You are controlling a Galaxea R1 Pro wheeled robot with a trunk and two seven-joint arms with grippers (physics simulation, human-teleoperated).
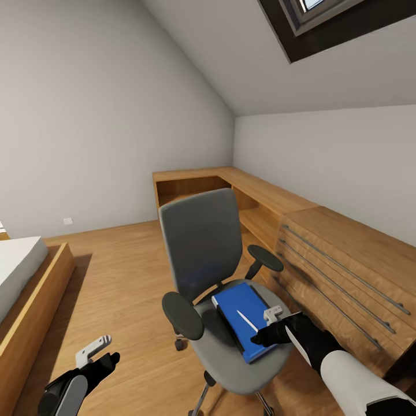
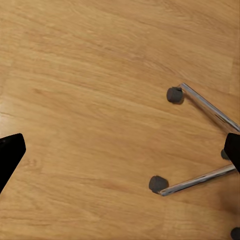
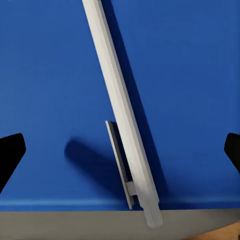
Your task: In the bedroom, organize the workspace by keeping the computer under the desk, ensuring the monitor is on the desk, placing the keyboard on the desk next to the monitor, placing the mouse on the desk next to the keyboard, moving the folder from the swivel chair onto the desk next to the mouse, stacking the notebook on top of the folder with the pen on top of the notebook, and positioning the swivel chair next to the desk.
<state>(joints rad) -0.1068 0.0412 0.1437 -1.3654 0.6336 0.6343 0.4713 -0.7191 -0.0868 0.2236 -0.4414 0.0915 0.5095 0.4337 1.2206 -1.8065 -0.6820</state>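
Slim white pen (image 3: pixel 121 107) lying on blue folder (image 1: pixel 242 315) on grey swivel chair's seat (image 1: pixel 222 346). Right gripper (image 1: pixel 267 334) spread wide just above pen. Left gripper (image 1: pixel 98 355) likewise parted, low over wooden floor (image 2: pixel 90 100).

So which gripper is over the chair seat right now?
The right gripper: it hovers open just above the white pen on the blue folder. The left gripper hangs over bare wooden floor beside the swivel chair.

One grey swivel chair with black armrests (image 1: pixel 219 271) carries one blue flat folder (image 1: pixel 245 318) and one white slim pen (image 3: pixel 122 120), beside two black grippers.
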